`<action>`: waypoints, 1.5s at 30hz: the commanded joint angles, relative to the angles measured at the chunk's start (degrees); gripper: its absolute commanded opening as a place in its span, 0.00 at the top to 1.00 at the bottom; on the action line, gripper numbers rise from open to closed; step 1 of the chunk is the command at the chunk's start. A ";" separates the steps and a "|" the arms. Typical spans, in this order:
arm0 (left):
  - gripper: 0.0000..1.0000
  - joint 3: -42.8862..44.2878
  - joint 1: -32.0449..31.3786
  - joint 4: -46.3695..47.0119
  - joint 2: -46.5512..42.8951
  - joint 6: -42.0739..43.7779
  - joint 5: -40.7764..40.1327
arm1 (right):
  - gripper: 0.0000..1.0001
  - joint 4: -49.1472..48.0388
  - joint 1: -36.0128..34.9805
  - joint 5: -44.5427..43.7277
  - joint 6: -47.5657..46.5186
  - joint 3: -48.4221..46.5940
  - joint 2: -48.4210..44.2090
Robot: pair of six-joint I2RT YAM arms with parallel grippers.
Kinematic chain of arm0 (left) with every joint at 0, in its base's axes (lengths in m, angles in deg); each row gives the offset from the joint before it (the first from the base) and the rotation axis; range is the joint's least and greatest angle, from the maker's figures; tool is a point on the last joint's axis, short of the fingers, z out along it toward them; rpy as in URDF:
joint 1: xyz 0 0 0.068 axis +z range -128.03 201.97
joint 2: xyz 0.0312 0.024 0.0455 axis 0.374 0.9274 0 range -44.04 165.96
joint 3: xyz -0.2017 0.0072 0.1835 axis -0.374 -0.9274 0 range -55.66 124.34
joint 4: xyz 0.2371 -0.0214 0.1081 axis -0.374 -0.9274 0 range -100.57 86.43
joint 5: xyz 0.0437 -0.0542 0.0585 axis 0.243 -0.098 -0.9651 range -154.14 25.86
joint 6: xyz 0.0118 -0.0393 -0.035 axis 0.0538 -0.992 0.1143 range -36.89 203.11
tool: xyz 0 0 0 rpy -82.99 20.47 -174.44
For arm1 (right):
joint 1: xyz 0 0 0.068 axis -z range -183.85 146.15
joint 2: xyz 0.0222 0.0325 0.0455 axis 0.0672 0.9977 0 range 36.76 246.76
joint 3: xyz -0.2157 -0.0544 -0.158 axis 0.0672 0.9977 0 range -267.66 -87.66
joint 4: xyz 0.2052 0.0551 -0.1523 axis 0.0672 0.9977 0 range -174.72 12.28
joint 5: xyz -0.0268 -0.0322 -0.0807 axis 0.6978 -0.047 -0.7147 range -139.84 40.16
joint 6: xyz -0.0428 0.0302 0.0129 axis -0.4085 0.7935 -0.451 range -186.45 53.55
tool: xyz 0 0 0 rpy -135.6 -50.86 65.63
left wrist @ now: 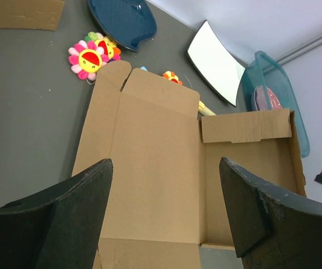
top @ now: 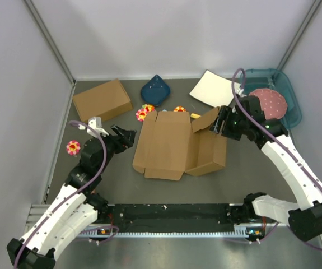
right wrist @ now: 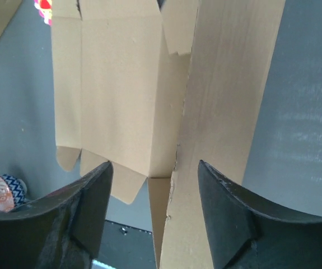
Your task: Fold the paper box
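At the centre of the surface (top: 93,174) lies the brown cardboard mailer cut-out (top: 166,143), its three-o'clock side raised. The right gripper (right wrist: 155,168) straddles that side, unclenched. The left gripper (left wrist: 166,162) gapes at nine o'clock. Wall-folding seems in hand; next, pinch and tip it inward.

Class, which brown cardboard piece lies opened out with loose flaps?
The paper box in the centre; the cardboard box at back left is closed.

back left: blocky closed cardboard box (top: 102,100) | back centre: dark blue teardrop dish (top: 155,89) | near the dish: red-and-yellow flower toy (top: 144,112), smaller flower toy (top: 180,109) | left edge: pink flower toy (top: 73,147), alone | back right: white sheet (top: 213,88) just beside teal bin (top: 289,84), pink dotted round thing (top: 268,102) inside
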 commanded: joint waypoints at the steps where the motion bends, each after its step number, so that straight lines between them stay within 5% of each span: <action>1: 0.18 0.81 -0.02 3.31 0.81 -0.09 0.93 | 0.27 4.94 -3.58 -7.79 -4.73 -10.73 3.24; 8: 0.18 0.46 -0.20 3.40 1.42 0.44 0.58 | 0.19 19.26 -12.90 -27.11 -14.14 -27.68 17.21; 21: 0.18 -0.24 -0.37 2.96 0.29 1.41 0.75 | 0.18 34.39 -22.84 -42.95 -14.50 -41.33 35.50; 33: 0.18 -0.86 -0.29 1.56 -1.56 2.29 -0.21 | 0.48 45.65 -23.19 -46.74 -13.09 -41.42 38.84; 41: 0.18 -1.82 -0.37 1.64 -2.27 1.94 0.14 | 0.51 45.83 -22.23 -45.69 -11.16 -33.17 37.79; 45: 0.18 -2.26 -0.37 1.47 -2.62 2.02 0.14 | 0.62 42.14 -21.00 -43.23 -10.11 -27.81 34.54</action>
